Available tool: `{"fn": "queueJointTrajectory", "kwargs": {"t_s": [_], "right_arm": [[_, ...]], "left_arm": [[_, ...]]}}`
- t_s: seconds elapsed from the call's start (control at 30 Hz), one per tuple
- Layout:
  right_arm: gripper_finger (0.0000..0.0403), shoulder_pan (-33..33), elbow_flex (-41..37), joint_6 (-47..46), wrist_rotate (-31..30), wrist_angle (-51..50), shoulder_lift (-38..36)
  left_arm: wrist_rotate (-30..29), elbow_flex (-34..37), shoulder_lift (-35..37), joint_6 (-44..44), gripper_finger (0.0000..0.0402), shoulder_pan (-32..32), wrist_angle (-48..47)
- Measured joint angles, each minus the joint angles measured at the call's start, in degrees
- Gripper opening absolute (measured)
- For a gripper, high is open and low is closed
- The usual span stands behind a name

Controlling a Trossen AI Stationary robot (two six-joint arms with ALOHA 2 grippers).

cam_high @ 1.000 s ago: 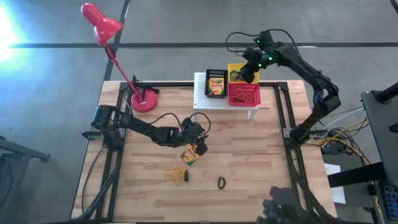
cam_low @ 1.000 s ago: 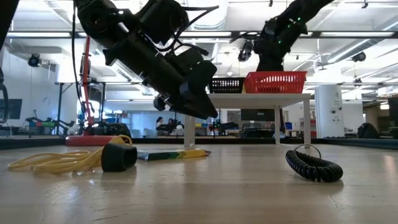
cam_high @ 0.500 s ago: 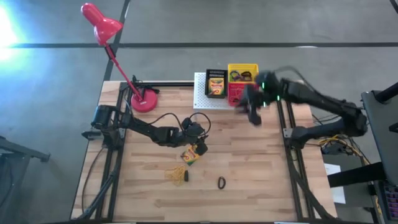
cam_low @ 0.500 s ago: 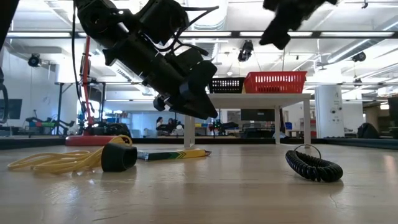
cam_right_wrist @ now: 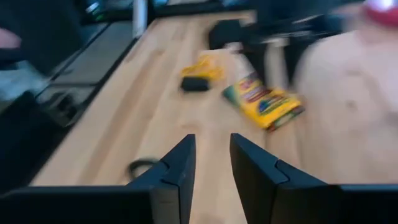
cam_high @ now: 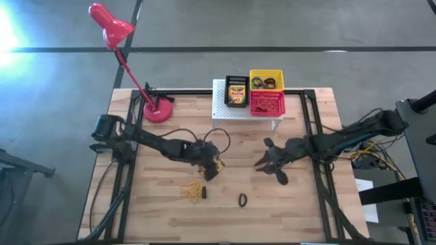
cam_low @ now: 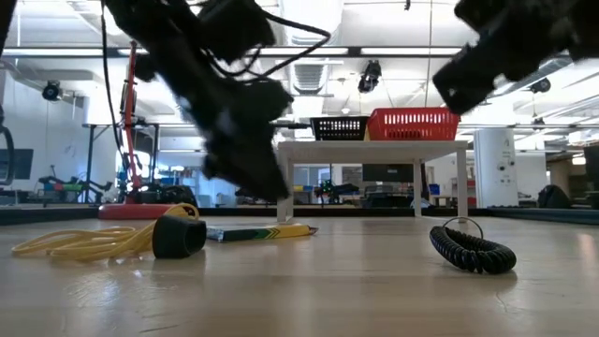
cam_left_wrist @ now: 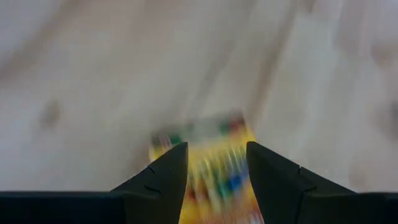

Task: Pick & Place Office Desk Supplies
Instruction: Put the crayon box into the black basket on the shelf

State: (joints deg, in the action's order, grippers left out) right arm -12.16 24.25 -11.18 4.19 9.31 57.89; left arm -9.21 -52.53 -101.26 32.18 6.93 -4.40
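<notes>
My left gripper [cam_high: 212,168] is hovering low over the crayon box [cam_left_wrist: 208,165] lying flat on the table [cam_high: 300,211], mid-left; fingers [cam_left_wrist: 163,177] are standing apart w/ the box showing in the gap, straddling it from above, not clamping it as far as I'm seeing. My right gripper [cam_high: 271,163] is hanging above bare wood right of center, fingers [cam_right_wrist: 177,171] parted by a narrow gap, nothing btwn them. From my right wrist cam I'm seeing that same crayon box [cam_right_wrist: 264,102] ahead, the rubber-band tangle [cam_right_wrist: 202,65] w/ its black piece beyond it, and the black ring [cam_right_wrist: 144,167] nearer me. In the top view the tangle [cam_high: 194,190] is sitting just in front of the box toward the table's near edge, black ring [cam_high: 242,200] further right, apart from both. At the back, the white stand [cam_high: 221,109] is carrying a black bin w/ another crayon box [cam_high: 236,92], a yellow bin [cam_high: 266,80] w/ small rings inside, and a red basket [cam_high: 267,103]. Red lamp [cam_high: 112,30] is standing at back left.
</notes>
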Motion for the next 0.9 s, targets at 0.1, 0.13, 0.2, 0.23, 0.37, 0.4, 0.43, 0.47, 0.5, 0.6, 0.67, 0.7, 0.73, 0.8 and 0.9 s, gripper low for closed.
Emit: {"fn": "queueJointTrajectory", "kwargs": {"t_s": [0.1,0.13,0.2,0.23,0.37,0.4,0.43,0.47,0.5,0.6,0.67,0.7,0.73,0.8,0.9], "right_arm": [[0.0090,-1.14,-5.43,-0.74,-6.06,12.71,3.60],[0.0089,-1.05,-6.75,-1.44,-7.56,16.46,5.18],[0.0086,-0.34,-8.76,-2.26,-10.27,22.74,8.38],[0.0085,0.10,-9.48,-2.33,-11.17,25.25,10.09],[0.0080,1.62,-10.11,-2.15,-14.19,33.24,16.70],[0.0079,1.99,-9.94,-2.24,-14.80,34.56,18.47],[0.0078,2.33,-9.56,-2.30,-15.01,35.26,20.06],[0.0077,2.53,-8.86,-2.34,-15.04,35.61,21.55],[0.0075,2.51,-8.01,-2.36,-15.04,35.92,23.03],[0.0072,2.40,-5.11,-2.18,-14.87,35.97,26.89],[0.0072,2.40,-3.33,-2.16,-14.87,35.77,28.83],[0.0073,2.40,-2.42,-2.23,-14.87,35.37,29.67],[0.0073,2.40,-1.36,-2.47,-14.88,34.82,30.26],[0.0073,2.36,-0.19,-4.33,-14.83,32.62,30.97],[0.0069,2.15,1.32,-9.75,-14.86,29.15,31.23]], "left_arm": [[1.54,0.39,2.05,2.52,0.0168,2.98,-7.32],[1.57,0.39,2.33,3.51,0.0168,4.07,-10.01],[1.58,0.50,2.42,5.79,0.0168,6.20,-14.47],[1.56,0.54,2.23,7.01,0.0168,7.13,-15.95],[-0.34,3.19,2.35,12.86,0.0168,9.51,-12.43],[-1.53,4.37,2.44,14.51,0.0168,9.78,-10.08],[-3.07,5.58,2.44,16.33,0.0168,9.93,-7.31],[-4.57,6.90,2.41,17.89,0.0168,9.97,-3.70],[-5.40,8.19,2.33,18.87,0.0168,9.95,0.54],[-5.50,12.39,0.91,17.77,0.0164,9.34,19.21],[-6.39,13.88,-0.78,14.71,0.0157,8.37,32.19],[-7.02,13.96,-1.75,13.29,0.0153,7.63,36.98],[-7.32,13.71,-2.75,12.31,0.0148,6.69,40.43],[-6.69,12.38,-4.15,11.24,0.0137,4.94,40.65],[-3.15,8.91,-3.54,8.57,0.0120,3.94,36.60]]}}
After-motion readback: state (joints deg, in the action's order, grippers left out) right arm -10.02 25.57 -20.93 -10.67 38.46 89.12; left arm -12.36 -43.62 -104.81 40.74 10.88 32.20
